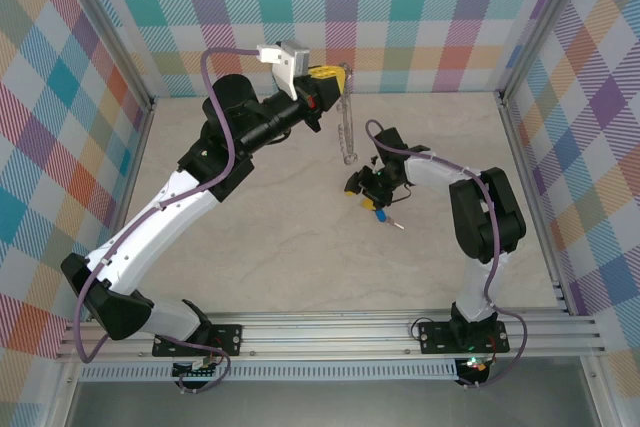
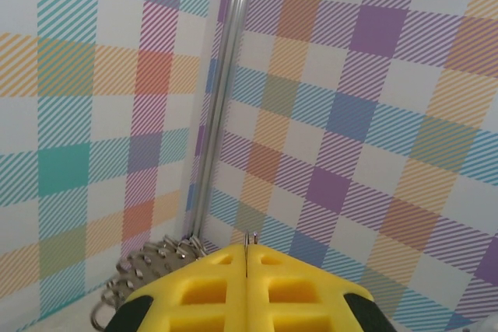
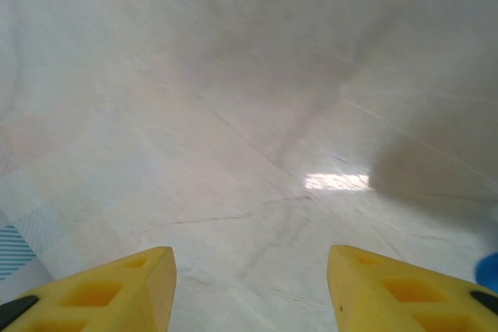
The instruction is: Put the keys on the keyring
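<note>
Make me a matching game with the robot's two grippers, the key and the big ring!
Things:
1. left gripper
2. right gripper
3. key
4. ring

States:
A. has a blue head
B. open, nothing between the fingers
C. dangling in the air
D. shut tight

Pairs: 1-D, 2-B, 3-A, 4-C

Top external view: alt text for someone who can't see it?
The left gripper, shut, holds the keyring dangling above the table. The right gripper is open low over the table, the blue-headed key just beside it.
</note>
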### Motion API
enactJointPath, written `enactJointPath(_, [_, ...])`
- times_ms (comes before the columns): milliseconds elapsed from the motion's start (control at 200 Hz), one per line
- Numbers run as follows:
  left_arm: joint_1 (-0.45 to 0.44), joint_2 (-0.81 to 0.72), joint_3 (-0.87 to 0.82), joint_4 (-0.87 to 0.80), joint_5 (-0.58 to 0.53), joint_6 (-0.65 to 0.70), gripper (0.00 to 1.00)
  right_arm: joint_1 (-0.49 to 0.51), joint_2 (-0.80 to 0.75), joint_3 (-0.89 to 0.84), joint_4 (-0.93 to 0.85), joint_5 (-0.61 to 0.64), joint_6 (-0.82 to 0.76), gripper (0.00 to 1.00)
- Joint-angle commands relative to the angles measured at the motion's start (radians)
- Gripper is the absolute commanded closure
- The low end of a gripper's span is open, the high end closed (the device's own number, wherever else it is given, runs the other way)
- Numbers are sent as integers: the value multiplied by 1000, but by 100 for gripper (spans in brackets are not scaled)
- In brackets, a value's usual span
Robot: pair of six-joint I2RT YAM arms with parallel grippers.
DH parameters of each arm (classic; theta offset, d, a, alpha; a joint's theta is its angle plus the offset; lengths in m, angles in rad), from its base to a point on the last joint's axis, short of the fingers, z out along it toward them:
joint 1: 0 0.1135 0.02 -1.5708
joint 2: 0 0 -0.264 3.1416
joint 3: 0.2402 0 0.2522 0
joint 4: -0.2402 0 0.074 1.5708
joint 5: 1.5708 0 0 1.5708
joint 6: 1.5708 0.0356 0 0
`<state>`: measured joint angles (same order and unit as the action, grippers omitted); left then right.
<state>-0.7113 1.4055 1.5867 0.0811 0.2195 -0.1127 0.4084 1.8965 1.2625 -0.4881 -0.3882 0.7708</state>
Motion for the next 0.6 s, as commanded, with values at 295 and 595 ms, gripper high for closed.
enactJointPath(295, [-9, -34, 16, 54, 12, -9, 100, -23, -128, -92, -61, 142, -84, 46])
enactJointPath(595, [-9, -43, 10, 56, 24, -13, 100, -37, -88, -68, -92, 197, -124, 44])
